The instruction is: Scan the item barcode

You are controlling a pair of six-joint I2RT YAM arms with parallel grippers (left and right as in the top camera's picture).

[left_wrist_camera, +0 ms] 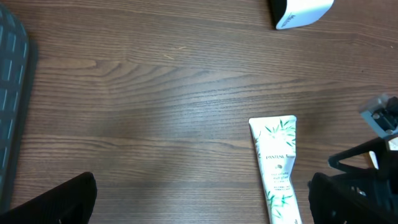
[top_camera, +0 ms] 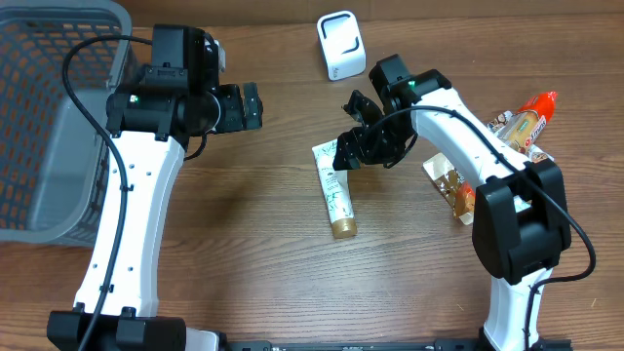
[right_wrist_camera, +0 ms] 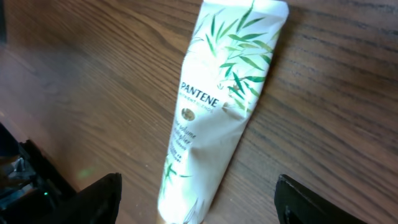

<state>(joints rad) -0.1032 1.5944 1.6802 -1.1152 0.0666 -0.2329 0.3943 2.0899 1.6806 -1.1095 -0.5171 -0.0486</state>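
Right end effector (top_camera: 343, 146) over tube (top_camera: 334, 190), cap toward robot.

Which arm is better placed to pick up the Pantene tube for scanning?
Right. The right gripper hangs open over the crimped end of the Pantene tube. The left gripper, also open, is farther away, nearer the grey basket.

Counted on the table: mostly singles, one pair, one small heap.
One white-and-green tube (top_camera: 334, 190), one white scanner (top_camera: 341, 44), one grey basket (top_camera: 49, 127); two arms, the left arm (top_camera: 132, 214) and the right arm (top_camera: 463, 132); snack packets (top_camera: 522, 125), three as far as I can see, partly hidden.
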